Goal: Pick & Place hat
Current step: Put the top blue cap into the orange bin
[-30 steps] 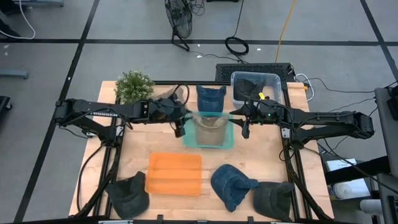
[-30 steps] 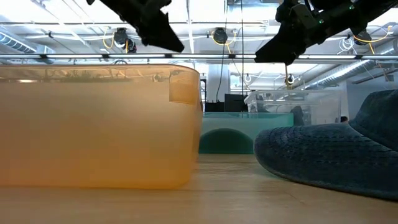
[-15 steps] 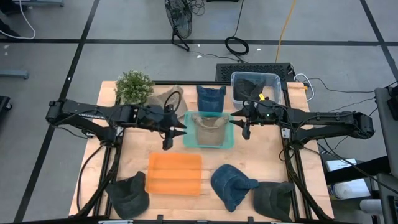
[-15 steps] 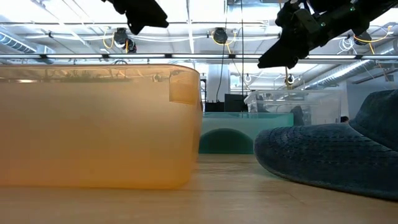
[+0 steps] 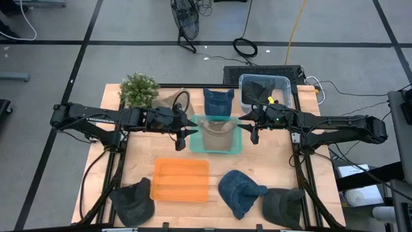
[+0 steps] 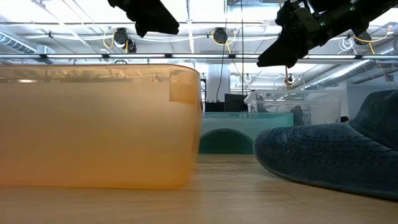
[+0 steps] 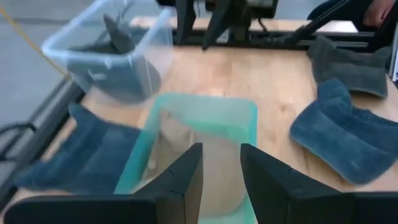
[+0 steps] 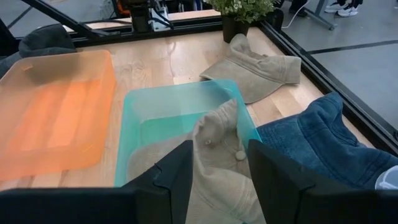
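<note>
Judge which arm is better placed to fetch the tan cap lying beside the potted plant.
Left, probably. The left gripper hovers empty and open at the teal bin's left edge, on the same side as the tan cap. The right gripper, also open, hangs across the bin and would have to reach over it.

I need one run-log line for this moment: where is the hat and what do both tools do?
tan hat: in teal bin | left tool: open, empty, beside bin | right tool: open, empty, beside bin
</note>
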You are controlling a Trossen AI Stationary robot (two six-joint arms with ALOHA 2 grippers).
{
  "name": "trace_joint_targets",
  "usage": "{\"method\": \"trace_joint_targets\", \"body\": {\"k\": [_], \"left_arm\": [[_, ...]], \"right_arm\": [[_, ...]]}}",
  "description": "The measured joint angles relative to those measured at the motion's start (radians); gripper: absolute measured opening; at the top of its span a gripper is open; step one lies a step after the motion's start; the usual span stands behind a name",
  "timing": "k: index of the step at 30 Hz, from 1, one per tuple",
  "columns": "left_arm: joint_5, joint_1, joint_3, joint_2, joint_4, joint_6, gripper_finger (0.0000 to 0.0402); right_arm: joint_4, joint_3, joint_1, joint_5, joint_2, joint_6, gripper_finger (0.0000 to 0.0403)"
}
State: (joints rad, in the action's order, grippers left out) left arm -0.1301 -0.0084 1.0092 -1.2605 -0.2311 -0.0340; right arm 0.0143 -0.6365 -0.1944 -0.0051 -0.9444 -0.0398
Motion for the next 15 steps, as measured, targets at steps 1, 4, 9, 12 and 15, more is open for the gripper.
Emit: {"method": "trace_joint_targets", "body": {"k": [1, 4, 9, 12, 15], "left_arm": [[-0.001, 0.0, 0.0, 0.002, 0.008, 0.019, 0.012], [-0.025, 0.018, 0.001, -0.005, 0.051, 0.05, 0.012], [-0.003, 0.074, 0.016, -0.022, 0.086, 0.029, 0.012], [0.007, 0.104, 0.036, -0.033, 0.071, 0.059, 0.012], [0.023, 0.141, 0.065, -0.044, 0.048, 0.057, 0.012]], "right_arm": [[0.0, 0.0, 0.0, 0.0, 0.0, 0.001, 0.0143], [-0.005, 0.0, 0.0, 0.0, 0.0, 0.003, 0.0144], [-0.015, 0.0, 0.0, 0.0, 0.0, 0.003, 0.0142], [-0.031, 0.0, 0.0, 0.0, 0.0, 0.003, 0.0143], [-0.047, 0.0, 0.0, 0.0, 0.0, 0.003, 0.0143]]}}
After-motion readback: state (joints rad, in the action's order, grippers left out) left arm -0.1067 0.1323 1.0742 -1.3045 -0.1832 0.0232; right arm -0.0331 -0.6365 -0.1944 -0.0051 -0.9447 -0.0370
